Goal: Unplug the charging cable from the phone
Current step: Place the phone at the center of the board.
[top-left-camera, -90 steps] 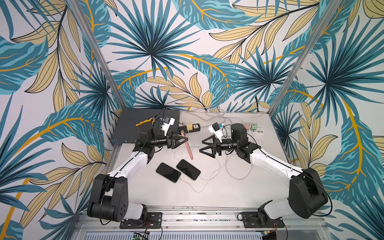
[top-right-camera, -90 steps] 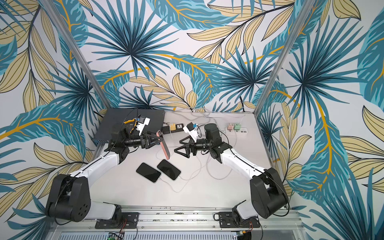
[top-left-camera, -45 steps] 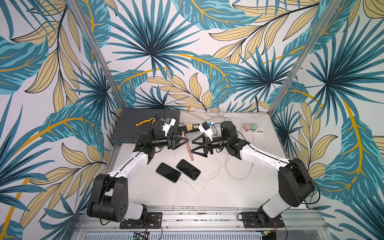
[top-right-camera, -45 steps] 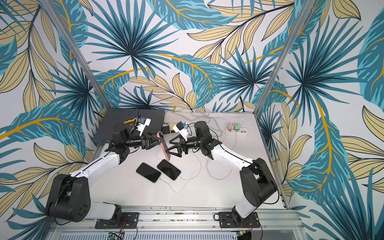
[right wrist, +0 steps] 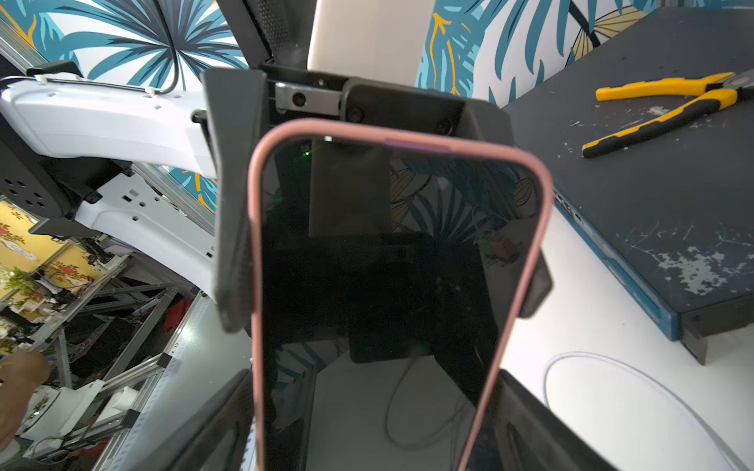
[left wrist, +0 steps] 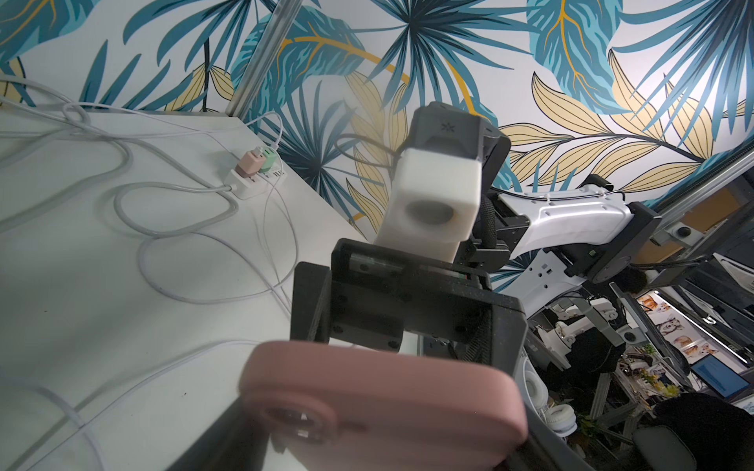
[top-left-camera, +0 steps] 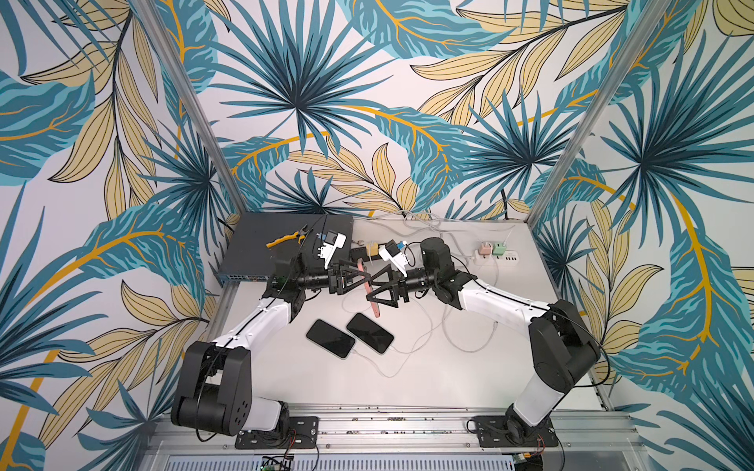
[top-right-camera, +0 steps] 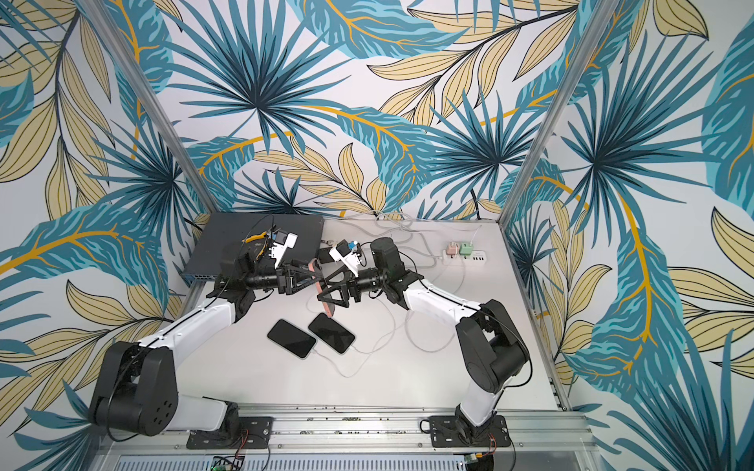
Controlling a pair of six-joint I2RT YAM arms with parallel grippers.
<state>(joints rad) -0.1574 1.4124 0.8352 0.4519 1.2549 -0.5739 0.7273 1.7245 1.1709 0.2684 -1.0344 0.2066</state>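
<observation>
The power strip (top-left-camera: pixel 495 257) at the upper right of the table (top-left-camera: pixel 408 391) holds a pink adapter (top-left-camera: pixel 485 248) and a green adapter (top-left-camera: pixel 499 247), plugged in side by side. White cables (top-left-camera: pixel 469 348) trail from it across the tabletop. The dark flat box (top-left-camera: pixel 281 248) at the table's upper left carries yellow-handled pliers (top-left-camera: pixel 285 239). The only marking seen is a small star-like emblem (left wrist: pixel 449 127) on a dark housing in the left wrist view, and no letters can be read.

The phone (top-left-camera: pixel 375 309), in a pink case with its screen dark, is held off the table at the middle of both top views. The left gripper (top-left-camera: pixel 363 279) is clenched on its long edges, with its fingers (right wrist: pixel 236 212) pressed against the case. The right gripper (top-left-camera: pixel 377 287) straddles the phone with its jaws spread wide and is not seen pressing on it. Whether a charging cable sits in the phone's port cannot be told. Two black phones (top-left-camera: pixel 330 344) lie flat on the table just below, side by side.
</observation>
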